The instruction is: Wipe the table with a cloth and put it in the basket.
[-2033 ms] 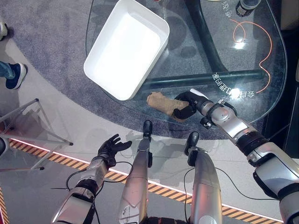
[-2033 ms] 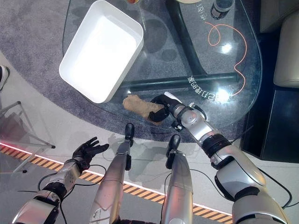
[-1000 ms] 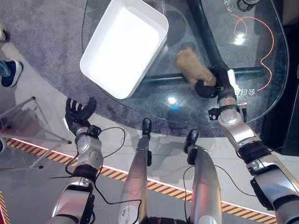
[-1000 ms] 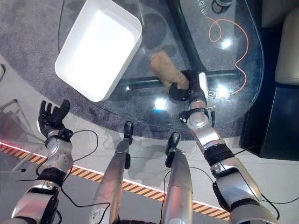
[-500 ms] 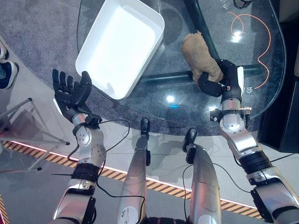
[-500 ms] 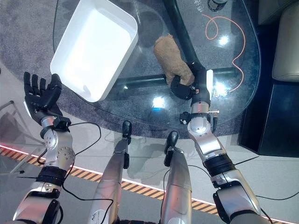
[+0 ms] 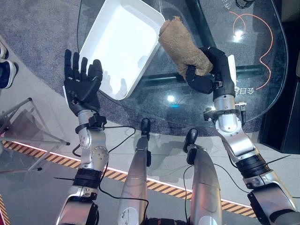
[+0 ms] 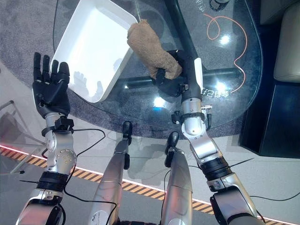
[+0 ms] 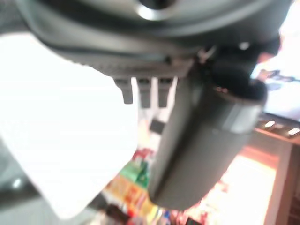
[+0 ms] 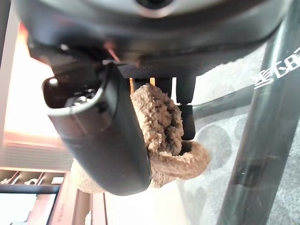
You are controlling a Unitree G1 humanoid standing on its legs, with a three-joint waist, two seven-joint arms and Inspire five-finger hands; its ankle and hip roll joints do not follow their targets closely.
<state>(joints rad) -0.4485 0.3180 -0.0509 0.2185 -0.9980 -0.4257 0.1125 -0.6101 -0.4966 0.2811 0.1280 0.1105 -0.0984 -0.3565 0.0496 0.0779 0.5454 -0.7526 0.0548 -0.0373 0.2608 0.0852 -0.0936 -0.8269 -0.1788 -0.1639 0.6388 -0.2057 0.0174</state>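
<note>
Left eye view shows the right hand raised over the glass table, its fingers and thumb curled tight round one end of a brown cloth. The cloth's free end reaches toward the far right corner of the white basket and overlaps its rim; whether it touches is unclear. The basket sits on the table's left part. The left hand is held up beside the table edge, fingers straight and spread, holding nothing.
</note>
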